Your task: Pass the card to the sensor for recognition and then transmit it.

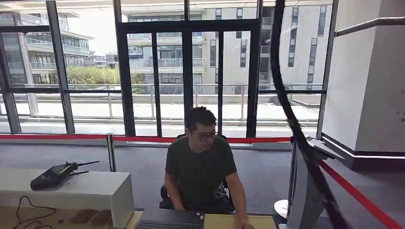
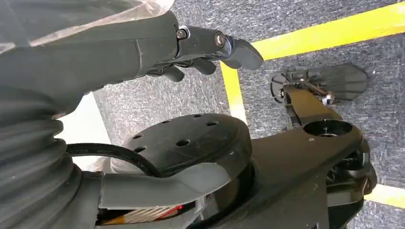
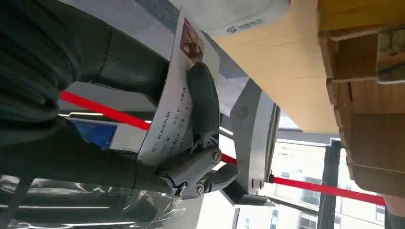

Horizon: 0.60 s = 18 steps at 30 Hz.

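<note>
1. Our right hand (image 3: 191, 143) pinches the card (image 3: 176, 100) between thumb and fingers (image 3: 203, 102), near the sensor (image 3: 255, 143); it could slip
2. Our left hand (image 2: 210, 47) hangs with fingers loosely curled, holding nothing
3. Beyond the sensor, the tabletop (image 3: 286, 71) edge could snag the card

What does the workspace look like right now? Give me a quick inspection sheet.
Surface: wooden desk in front of a seated person; a white counter to its left.
Job's things: card, printed, held in the right hand; grey sensor stand just beyond it.
Clutter: dark keyboard on the desk; black handheld device on the counter.
Hands: right holds the card under its thumb; left hand hangs over the floor, holding nothing.
Cables: black cord below the counter; thick black cable close to the head camera.
Surroundings: red barrier belt, glass wall, yellow floor lines.
</note>
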### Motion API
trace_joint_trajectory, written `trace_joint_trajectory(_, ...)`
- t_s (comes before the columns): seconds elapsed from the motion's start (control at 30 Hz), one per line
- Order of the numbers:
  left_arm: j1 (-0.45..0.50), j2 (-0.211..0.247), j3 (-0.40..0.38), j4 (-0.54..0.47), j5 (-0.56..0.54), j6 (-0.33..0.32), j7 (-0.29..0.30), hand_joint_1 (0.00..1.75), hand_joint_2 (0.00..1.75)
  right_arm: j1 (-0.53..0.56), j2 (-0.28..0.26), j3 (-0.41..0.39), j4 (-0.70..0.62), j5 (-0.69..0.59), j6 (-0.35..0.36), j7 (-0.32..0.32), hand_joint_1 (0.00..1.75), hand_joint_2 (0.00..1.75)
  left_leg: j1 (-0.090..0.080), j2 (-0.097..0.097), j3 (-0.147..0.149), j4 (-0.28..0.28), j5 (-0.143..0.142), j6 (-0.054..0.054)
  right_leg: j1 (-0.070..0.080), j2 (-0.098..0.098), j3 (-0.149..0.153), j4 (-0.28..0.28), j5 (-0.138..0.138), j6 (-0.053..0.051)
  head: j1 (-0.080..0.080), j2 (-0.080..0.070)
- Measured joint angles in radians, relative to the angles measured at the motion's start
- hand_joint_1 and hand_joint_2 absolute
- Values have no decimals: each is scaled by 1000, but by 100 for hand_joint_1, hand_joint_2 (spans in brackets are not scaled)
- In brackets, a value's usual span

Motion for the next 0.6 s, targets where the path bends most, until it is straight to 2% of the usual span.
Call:
trace_joint_trajectory(0.27,0,0,0,0,8,5,6,0,175,-2,8,0,35,6,1,-8,175,175,0,0,0,0,0,0,0,0,0,0,0,0,0,0)
trace_joint_trajectory(0.6,-1,0,3,0,33,26,23,0,175,1,47,11,80,6,2,-31,175,175,0,0,0,0,0,0,0,0,0,0,0,0,0,0)
